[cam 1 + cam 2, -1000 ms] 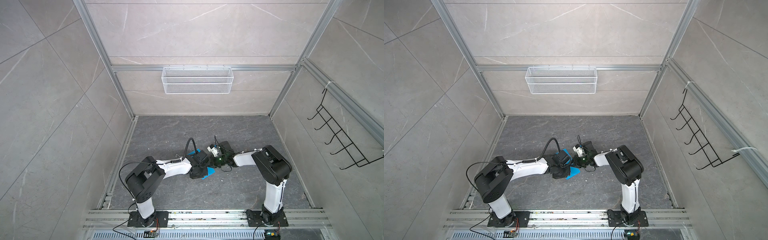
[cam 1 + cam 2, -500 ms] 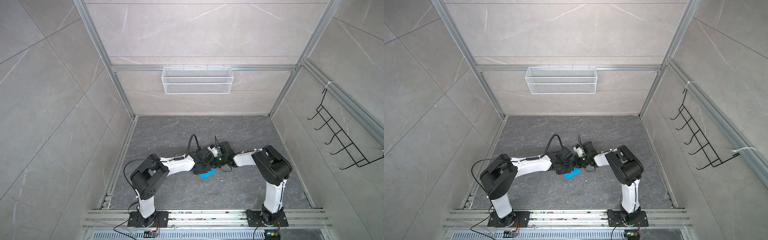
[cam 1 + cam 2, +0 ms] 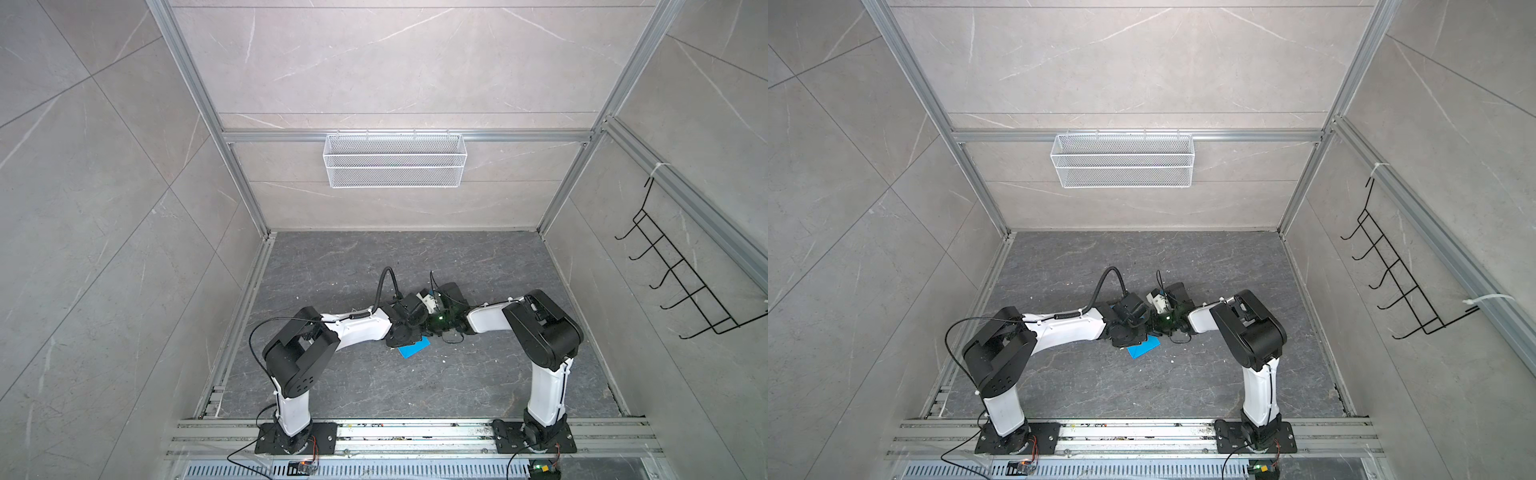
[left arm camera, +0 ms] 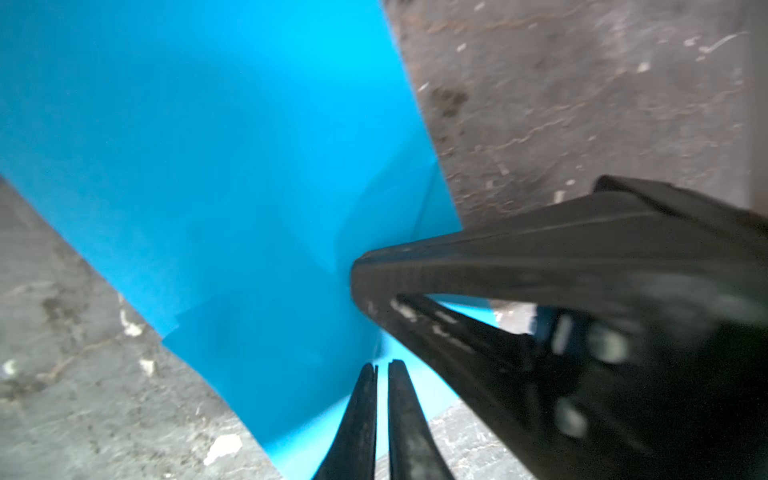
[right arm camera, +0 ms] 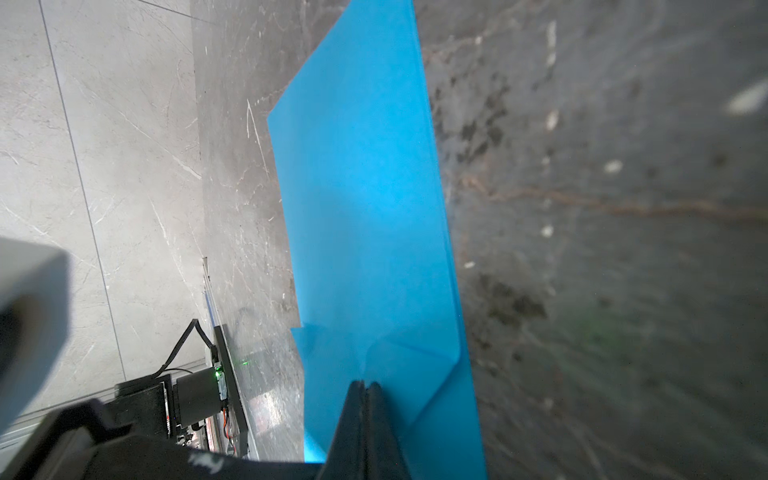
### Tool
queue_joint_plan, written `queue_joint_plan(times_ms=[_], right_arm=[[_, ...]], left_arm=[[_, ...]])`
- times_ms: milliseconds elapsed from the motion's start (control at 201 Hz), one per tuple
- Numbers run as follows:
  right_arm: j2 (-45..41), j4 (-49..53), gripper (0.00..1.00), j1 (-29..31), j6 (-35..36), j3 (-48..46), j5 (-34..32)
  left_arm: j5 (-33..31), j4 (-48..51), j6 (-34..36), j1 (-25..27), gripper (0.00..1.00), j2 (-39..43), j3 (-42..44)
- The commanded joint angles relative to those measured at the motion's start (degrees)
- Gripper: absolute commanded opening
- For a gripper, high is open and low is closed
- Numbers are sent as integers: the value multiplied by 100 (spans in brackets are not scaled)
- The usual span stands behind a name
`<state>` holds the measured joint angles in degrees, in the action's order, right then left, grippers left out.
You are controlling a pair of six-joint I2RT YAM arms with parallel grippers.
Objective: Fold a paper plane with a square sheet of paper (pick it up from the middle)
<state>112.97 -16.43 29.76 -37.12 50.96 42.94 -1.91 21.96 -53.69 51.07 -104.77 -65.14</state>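
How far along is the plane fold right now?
Early. Done: the blue paper sheet is folded over, with a small diagonal crease at one corner. In hand: the shut right gripper rests its tips at that crease; the left gripper is beside it, jaws barely parted. Left: no pointed dart outline yet.

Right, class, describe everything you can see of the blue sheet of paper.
The sheet of paper is thin, bright blue, plain, already folded into a long layered strip with diagonal creases at one end. It lies mostly flat near the middle of the dark grey floor. The right gripper, fingers shut, touches that creased end; pinching or pressing is unclear.
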Motion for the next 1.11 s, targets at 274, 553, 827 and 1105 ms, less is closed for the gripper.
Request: queue_joint_plan(times_ms=[274,553,827,1105], right_arm=[[410,249,0,17,-96,-174,-462],[444,230,0,13,-103,-206,-497],[516,166,0,18,-147,-214,-501],[542,140,0,13,-164,-227,-506]], left_arm=[[-158,380,45,-36,13,-241,-288],[120,819,-23,64,7,-339,-242],[17,1282,-137,333,5,-374,-139],[-70,1573,-159,395,7,-205,13]])
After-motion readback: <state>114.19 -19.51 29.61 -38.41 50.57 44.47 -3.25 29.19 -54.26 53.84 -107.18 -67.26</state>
